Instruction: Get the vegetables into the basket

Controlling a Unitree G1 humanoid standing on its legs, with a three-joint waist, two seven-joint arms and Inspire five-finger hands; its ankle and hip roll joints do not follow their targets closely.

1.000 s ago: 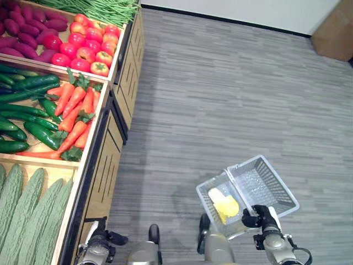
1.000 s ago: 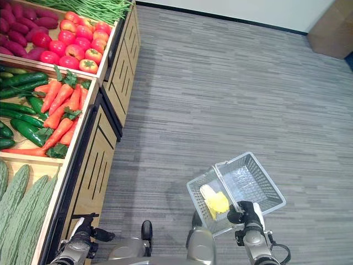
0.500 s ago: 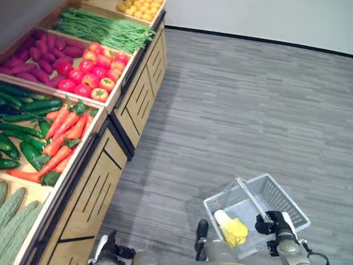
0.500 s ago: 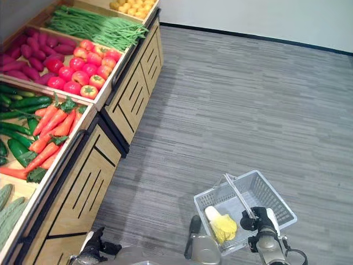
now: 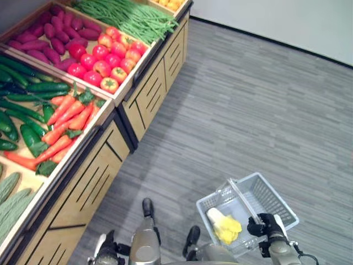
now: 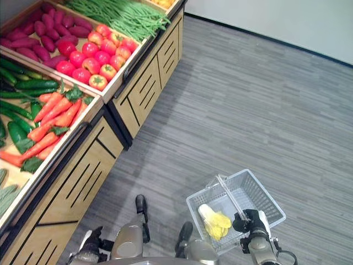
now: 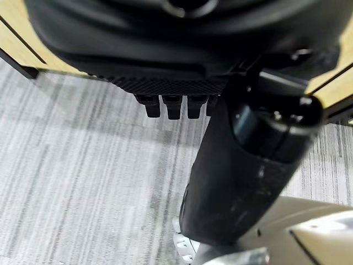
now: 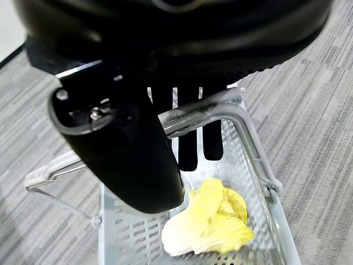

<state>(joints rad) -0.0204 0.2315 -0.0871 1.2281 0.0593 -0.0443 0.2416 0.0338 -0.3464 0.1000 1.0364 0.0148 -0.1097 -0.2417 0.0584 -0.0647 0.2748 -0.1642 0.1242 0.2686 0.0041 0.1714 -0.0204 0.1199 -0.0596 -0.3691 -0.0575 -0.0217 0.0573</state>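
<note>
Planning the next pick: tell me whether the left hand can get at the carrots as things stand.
Probably not yet. The left hand hangs low beside the wooden stand's front, while the carrots lie up in their bin, beyond its edge. Nothing blocks them from above; the arm must rise first.

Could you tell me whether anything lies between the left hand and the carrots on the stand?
Nothing loose shows between them, but the left hand hangs low beside the wooden stand, below its rim, while the carrots lie up in their bin. The right hand holds the basket by its handle.
</note>
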